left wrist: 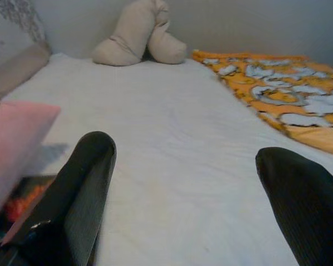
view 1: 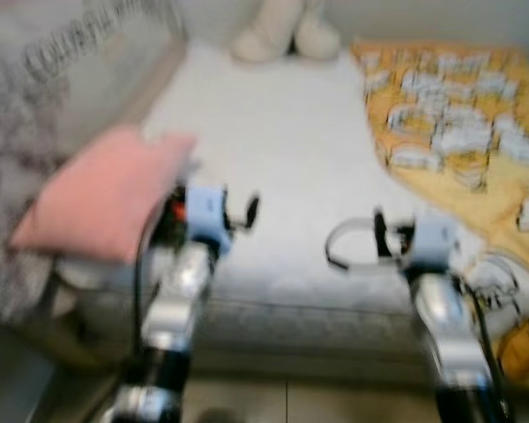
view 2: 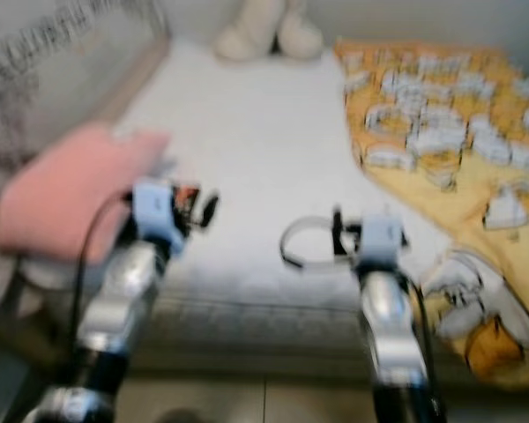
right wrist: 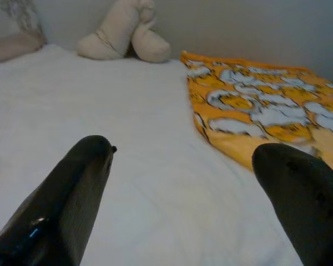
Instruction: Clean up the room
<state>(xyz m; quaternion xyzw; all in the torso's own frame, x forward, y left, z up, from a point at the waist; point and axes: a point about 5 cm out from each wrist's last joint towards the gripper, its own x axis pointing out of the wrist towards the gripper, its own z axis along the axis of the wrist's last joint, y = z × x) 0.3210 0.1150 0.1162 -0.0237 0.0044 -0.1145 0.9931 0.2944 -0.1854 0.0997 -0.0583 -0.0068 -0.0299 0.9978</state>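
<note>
From the left eye we're looking down on a bed (view 1: 273, 150) with a white sheet, the whole picture soft with blur, and both silver arms are raised over its near edge. The left gripper (view 1: 238, 211) sits just beside a pink pillow (view 1: 101, 189) that lies at the left side of the mattress, probably where it was last dropped, while the right gripper (view 1: 357, 242) hangs over bare sheet near an orange blanket (view 1: 458, 123) patterned in white and grey, spread loosely down the right side and spilling off the corner. The right eye gives the same layout, with a pale stuffed toy (view 2: 269, 35) propped against the wall at the far end and a large white printed figure (view 2: 476, 295) on the blanket's near corner. Over to the left wrist: two black fingers (left wrist: 80, 194) stand wide apart, nothing between them, the pink pillow close alongside and something orange and dark tucked under its edge. Right wrist now: fingers (right wrist: 72, 194) likewise spread and empty, aimed across the sheet toward the blanket's edge. My read is that tidying has barely started, with the rumpled blanket or the pillow the likely first job.
</note>
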